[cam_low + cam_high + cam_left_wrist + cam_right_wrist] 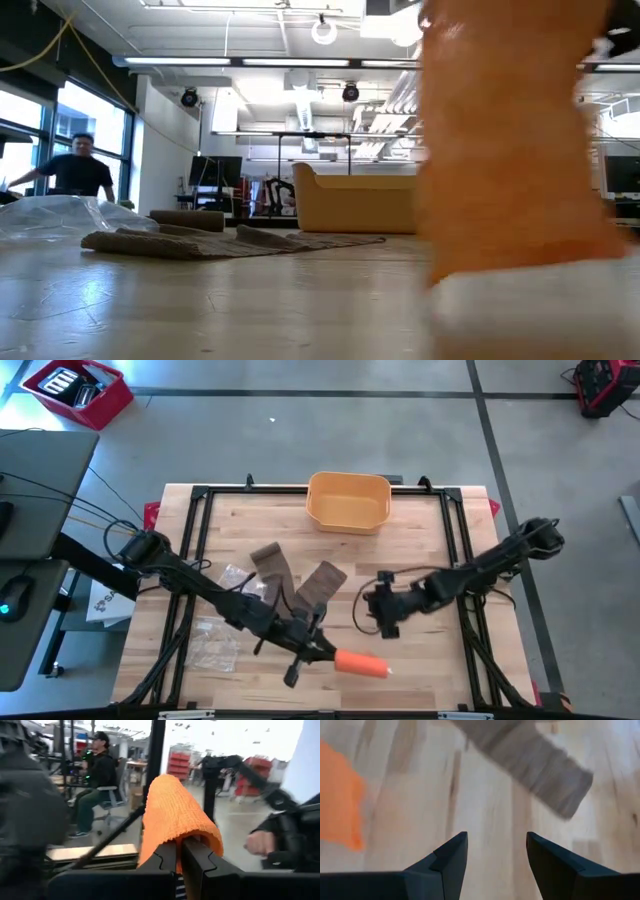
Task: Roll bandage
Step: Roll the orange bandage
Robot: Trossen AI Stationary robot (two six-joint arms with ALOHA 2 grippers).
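Observation:
An orange rolled bandage [362, 663] sticks out from my left gripper [325, 652], which is shut on it near the table's front edge. It fills the right of the low view as the orange roll [500, 140]. A brown bandage [322, 585] lies flat and unrolled on the table's middle, and a second brown strip [270, 565] lies beside it. My right gripper [385, 610] hangs open, slanting down, just right of the brown bandage's end [530, 760], with nothing between its fingers [450, 860]. My left gripper pinches the orange roll's near end [175, 840] between its two shut fingers [165, 862]. The fingers come in about level from the table's left and lie along the roll. The roll points toward the table's right; whether it touches the table, I cannot tell.
A yellow bin [348, 500] stands at the table's far edge. Clear plastic wrappers [215, 645] lie at the left front, another [235, 575] beside the brown strips. Black frame rails run along the table's sides. People sit and stand in the room beyond.

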